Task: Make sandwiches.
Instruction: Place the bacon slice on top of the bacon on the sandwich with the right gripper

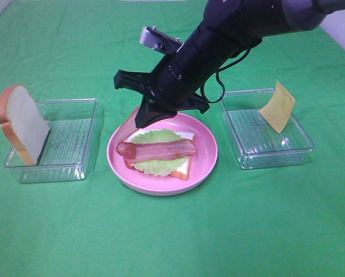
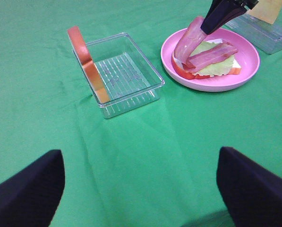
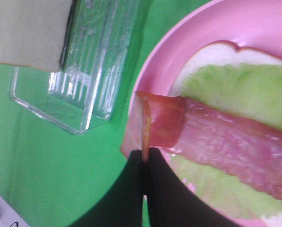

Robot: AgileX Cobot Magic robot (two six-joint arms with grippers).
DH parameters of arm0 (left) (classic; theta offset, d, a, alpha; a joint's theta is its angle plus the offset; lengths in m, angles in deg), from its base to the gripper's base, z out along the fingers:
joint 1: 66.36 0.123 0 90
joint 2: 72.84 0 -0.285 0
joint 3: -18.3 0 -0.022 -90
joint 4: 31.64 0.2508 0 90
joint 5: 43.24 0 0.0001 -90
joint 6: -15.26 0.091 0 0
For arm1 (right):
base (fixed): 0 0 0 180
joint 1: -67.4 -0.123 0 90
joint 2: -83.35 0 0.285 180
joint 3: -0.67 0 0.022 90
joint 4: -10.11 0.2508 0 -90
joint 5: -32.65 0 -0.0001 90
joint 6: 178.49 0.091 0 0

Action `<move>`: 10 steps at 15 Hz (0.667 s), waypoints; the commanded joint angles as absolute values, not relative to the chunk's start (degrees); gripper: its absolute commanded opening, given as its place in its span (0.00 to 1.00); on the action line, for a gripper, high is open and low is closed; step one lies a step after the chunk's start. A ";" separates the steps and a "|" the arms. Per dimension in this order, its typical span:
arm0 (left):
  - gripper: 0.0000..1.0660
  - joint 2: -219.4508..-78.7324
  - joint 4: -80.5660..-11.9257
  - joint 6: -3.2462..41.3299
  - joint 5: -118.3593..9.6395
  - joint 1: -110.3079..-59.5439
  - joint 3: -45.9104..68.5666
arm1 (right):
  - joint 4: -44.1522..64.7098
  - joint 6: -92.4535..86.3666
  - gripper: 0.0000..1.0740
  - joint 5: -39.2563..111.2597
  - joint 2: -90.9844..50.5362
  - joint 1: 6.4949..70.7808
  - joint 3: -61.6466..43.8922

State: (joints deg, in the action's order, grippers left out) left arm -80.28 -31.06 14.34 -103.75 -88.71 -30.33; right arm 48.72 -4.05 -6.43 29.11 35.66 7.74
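On the pink plate (image 1: 208,151) lies a stack: a white bread slice (image 1: 185,166), ruffled green lettuce (image 1: 155,137) and a bacon strip (image 1: 160,151). My right gripper (image 1: 141,120) reaches across the plate's far left rim, shut on the end of a second bacon strip (image 1: 126,128) that hangs down onto the stack. The right wrist view shows the shut fingertips (image 3: 143,163) pinching this strip (image 3: 162,120) over the lettuce (image 3: 235,85). My left gripper (image 2: 141,198) is open and empty over bare cloth, far from the plate (image 2: 248,59). It is not in the high view.
A second bread slice (image 1: 19,121) leans on the rim of a clear tray (image 1: 74,141) at the left. A yellow cheese square (image 1: 278,107) leans in a clear tray (image 1: 270,144) at the right. Green cloth covers the table.
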 commanded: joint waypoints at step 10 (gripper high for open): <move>0.78 -79.13 -31.29 14.29 -103.06 -88.76 -30.38 | 30.39 6.73 0.31 -9.92 28.59 38.12 7.57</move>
